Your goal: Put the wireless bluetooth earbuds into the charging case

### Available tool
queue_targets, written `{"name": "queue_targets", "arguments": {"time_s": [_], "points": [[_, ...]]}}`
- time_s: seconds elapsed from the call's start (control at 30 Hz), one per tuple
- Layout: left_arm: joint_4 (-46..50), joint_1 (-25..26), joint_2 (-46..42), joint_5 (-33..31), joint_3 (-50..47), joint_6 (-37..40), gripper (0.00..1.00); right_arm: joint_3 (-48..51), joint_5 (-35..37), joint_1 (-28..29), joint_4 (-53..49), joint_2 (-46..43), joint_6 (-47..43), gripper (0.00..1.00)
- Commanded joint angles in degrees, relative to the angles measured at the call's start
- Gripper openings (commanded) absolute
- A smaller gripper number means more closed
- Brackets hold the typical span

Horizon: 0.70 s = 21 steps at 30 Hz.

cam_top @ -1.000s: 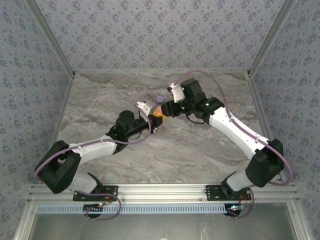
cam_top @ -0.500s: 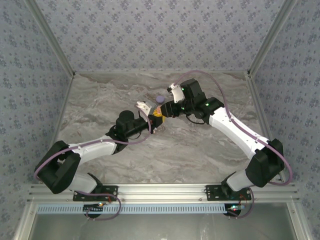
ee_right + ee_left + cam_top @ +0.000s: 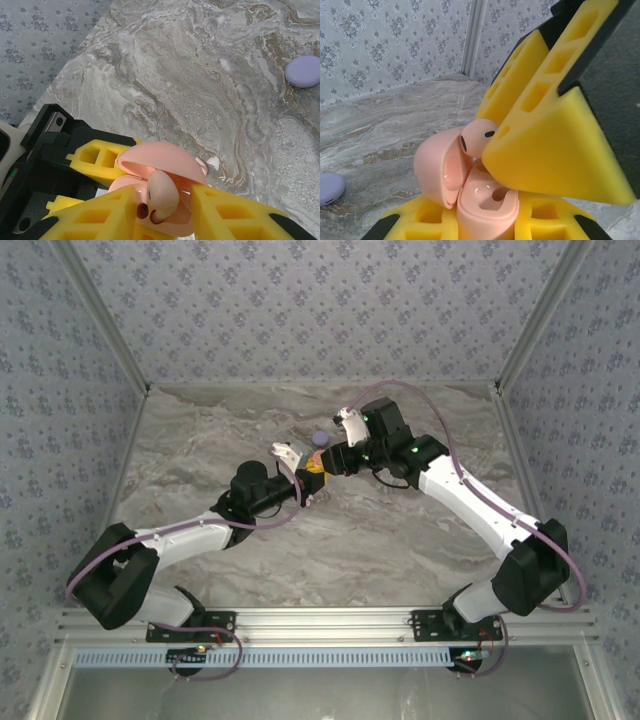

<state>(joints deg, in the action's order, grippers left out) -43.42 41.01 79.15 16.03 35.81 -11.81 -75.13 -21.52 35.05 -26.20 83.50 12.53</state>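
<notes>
Both arms reach inward and meet near the middle of the bench [image 3: 400, 540], toward its far edge. The left gripper [image 3: 485, 222] is clamped tight on the pink charging case [image 3: 487, 202], whose lid is hinged open. The right gripper [image 3: 162, 212], angled down, is part open around a whitish-pink earbud [image 3: 162, 192] at the mouth of the case's pocket. A lilac case [image 3: 304, 71] lies apart on the bench.

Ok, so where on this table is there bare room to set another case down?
Bare marble table lies between the two arm bases, and in the far-left corner. Crowded at centre: left gripper and right gripper meet over the pink case, with the lilac case just behind.
</notes>
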Motion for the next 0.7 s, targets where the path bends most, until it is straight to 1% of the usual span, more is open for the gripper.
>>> {"name": "queue_targets", "arguments": {"time_s": [0.0,0.67], "points": [[-1.1,0.4,-2.0,0.9,0.2,1.1,0.05,-0.4,-0.2,0.5,-0.4,-1.8,-1.2,0.35],[-0.5,0.4,-2.0,1.1,0.5,1.2,0.05,-0.3,-2.6,0.7,-0.3,-2.2,-2.3,0.33]]}}
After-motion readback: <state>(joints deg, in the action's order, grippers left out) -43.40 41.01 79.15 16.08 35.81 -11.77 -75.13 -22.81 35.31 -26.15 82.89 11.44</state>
